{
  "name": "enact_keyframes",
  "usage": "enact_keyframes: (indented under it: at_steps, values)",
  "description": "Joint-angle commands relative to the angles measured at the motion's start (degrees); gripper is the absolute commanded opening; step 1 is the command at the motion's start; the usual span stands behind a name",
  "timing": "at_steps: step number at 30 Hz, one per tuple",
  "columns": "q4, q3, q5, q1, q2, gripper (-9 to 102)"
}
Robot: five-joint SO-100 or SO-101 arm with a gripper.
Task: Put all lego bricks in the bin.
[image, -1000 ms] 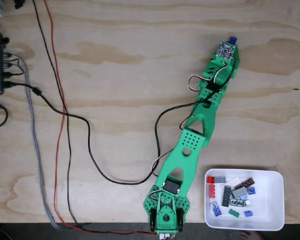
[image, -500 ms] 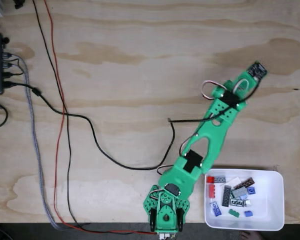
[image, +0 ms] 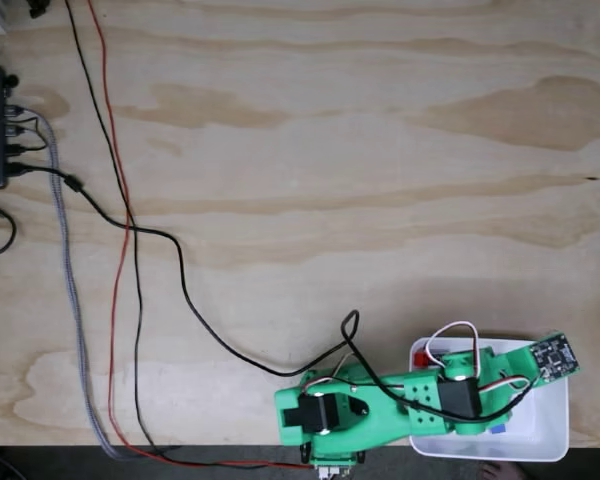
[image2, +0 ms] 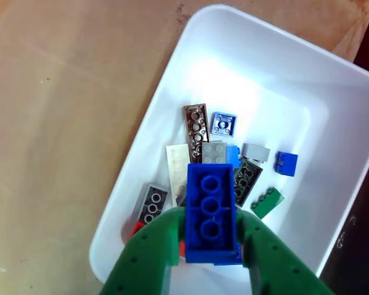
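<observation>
Swung since a second ago: arm, from a long reach up the desk (image: pixel 280 150) to a fold low at the right in the fixed view, wrist now lying over the bin (image: pixel 550 440)

Fingers (image2: pixel 212 246): green, closing narrow on a blue brick (image2: pixel 210 212), one finger on each long side; brick showing its hollow underside to the other view, long axis running straight out ahead of the fingers

Relation for the coming move: held brick is hanging directly above the bin's floor, inside the rim (image2: pixel 141 135); release looks to need only an opening, no further travel

Beneath and beyond: the lego bricks (image2: pixel 234 160) are lying loose in the bin — brown plate, small blue, grey, white, black, green, another blue, a red edge showing by the left finger

Desk: cables trailing across the left half
</observation>
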Motion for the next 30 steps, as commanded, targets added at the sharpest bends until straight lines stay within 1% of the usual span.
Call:
enact_keyframes:
  at_steps: [1,2,3,5,7,8,11,13,14,15,17,18,19,21,23,24,26,27,30]
  values:
    - [-7.21,8.26,-4.04,3.43,3.87,0]
    - [-9.14,11.78,-4.04,3.08,3.52,5]
    - [-11.87,15.56,-3.78,2.46,2.99,12]
    - [-16.70,21.36,-1.23,0.18,1.85,22]
    - [-18.11,23.03,2.55,-2.72,0.09,28]
    - [-17.31,22.24,4.48,-4.39,-0.26,29]
    - [-11.87,16.08,10.28,-10.90,0.79,24]
    - [-7.91,9.32,13.45,-16.96,2.02,16]
    - [-8.44,6.50,16.52,-21.27,3.34,9]
    - [-10.81,4.57,20.48,-26.19,5.10,0]
    - [-12.92,2.11,20.74,-34.98,9.05,0]
    - [-16.08,2.29,23.47,-40.61,11.25,0]
    - [-17.49,3.34,22.06,-45.62,13.45,0]
    - [-23.55,8.96,23.03,-54.23,18.63,0]
    - [-25.49,16.88,19.95,-60.38,24.26,0]
    - [-27.95,22.15,18.81,-62.23,27.33,0]
    - [-36.74,37.35,13.10,-64.69,35.42,0]
    - [-40.52,44.65,12.48,-65.30,39.99,0]
    - [-45.53,63.19,12.13,-66.97,53.88,0]
